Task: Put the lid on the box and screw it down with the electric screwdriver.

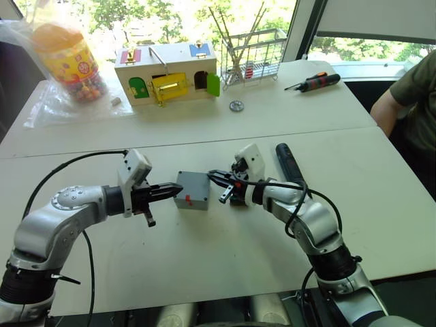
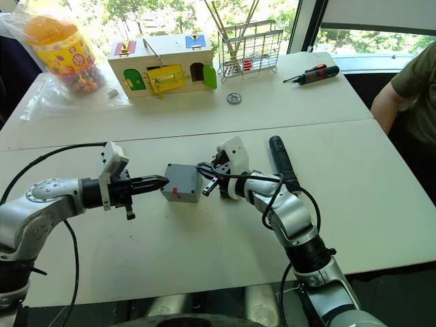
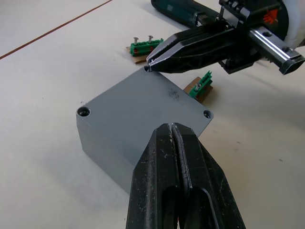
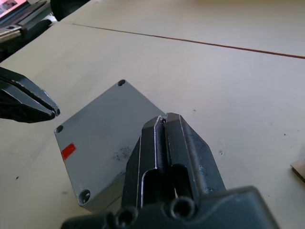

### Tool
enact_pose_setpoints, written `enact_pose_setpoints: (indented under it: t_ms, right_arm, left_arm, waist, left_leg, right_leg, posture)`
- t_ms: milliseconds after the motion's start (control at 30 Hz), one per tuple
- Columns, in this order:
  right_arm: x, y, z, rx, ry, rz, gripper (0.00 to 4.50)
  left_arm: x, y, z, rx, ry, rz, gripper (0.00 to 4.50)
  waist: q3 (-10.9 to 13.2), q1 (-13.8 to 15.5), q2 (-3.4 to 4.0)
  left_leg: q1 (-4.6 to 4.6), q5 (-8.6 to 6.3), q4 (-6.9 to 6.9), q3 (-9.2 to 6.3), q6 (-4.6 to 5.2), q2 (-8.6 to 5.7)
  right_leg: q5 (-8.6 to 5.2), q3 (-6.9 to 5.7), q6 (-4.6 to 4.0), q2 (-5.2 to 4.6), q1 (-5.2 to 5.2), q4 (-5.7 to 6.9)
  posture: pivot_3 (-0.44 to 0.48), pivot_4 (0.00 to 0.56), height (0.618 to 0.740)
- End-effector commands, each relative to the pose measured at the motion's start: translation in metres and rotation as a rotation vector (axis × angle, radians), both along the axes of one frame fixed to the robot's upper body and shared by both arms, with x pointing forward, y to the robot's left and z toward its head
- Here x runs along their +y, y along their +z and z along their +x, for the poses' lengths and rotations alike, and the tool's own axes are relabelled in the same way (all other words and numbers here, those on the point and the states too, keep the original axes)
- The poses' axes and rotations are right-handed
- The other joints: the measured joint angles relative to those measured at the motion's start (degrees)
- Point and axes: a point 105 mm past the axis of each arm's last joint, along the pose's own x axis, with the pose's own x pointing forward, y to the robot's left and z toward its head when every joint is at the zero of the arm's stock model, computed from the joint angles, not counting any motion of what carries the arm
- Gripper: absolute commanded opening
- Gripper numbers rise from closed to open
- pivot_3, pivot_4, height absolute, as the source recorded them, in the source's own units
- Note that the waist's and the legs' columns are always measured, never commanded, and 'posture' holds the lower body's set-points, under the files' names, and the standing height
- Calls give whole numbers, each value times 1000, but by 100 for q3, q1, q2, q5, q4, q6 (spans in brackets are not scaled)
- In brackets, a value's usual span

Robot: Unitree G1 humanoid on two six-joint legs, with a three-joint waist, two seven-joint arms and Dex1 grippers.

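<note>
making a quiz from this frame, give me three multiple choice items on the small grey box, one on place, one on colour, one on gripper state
1. Where is the small square grey plastic box?
A. between the two grippers
B. inside the wire basket
C. on the wooden house-shaped box

2. What colour is the mark on the box's side?
A. blue
B. red
C. yellow

3. How are the left gripper and right gripper?
A. both wide open
B. both shut, tips at the box
C. one holding the black cylindrical electric screwdriver

Answers: 1 A, a gripper stands at each side; 2 B, red mark shows; 3 B, the wrist views show closed fingers; screwdriver lies on the table.

Bright daylight floods in from the far windows (image 1: 204,17) — blown-out glare there, soft shadows on the table (image 1: 204,252).
</note>
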Motion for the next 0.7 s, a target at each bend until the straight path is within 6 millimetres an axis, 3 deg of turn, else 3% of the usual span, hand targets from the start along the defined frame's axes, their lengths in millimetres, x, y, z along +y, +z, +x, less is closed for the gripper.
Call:
enact_pose_setpoints:
  t_ms: [33,67,233,367,533,667,700]
  right_arm:
    - [5,7,-2,-32,25,14,581]
    - [5,7,-1,-35,27,13,892]
    - [4,15,2,-56,22,20,3332]
    - [-6,32,5,-112,-25,46,3332]
    - [-54,77,7,-106,-152,118,3332]
    - [-93,92,0,-2,-187,39,4441]
    - [-105,92,-1,37,-217,-13,4474]
  left_arm:
    - [-3,10,2,-47,-13,-6,0]
    - [-4,11,3,-49,-14,-7,0]
    - [-7,13,4,-57,-21,-19,0]
    - [-10,14,6,-86,-13,22,0]
    - [-37,29,6,-228,-103,77,0]
    - [-64,36,8,-270,-193,43,0]
    - [-71,37,7,-258,-220,18,0]
  waist:
    - [0,3,0]
    - [0,2,0]
    - [0,-3,0]
    - [0,5,0]
    - [1,45,0]
    - [1,45,0]
    - [1,36,-1]
  left_leg:
    - [0,0,0,0,0,0]
    - [0,0,0,0,0,0]
    - [0,0,0,0,0,0]
    - [0,0,0,0,0,0]
    - [-4,0,3,-1,0,-6]
    - [-3,-1,4,-1,2,-11]
    - [-3,-1,2,-1,3,-11]
  right_leg:
    - [0,0,0,0,0,0]
    - [0,0,0,0,0,0]
    - [0,-1,0,0,0,0]
    - [0,-1,0,0,0,0]
    - [0,0,0,-1,2,-1]
    - [0,-3,1,-5,10,-6]
    - [0,-3,1,-9,9,-7]
  posture:
    - [0,150,740]
    - [0,150,740]
    - [0,150,740]
    - [0,150,740]
    - [0,150,740]
    - [0,150,740]
    - [0,150,740]
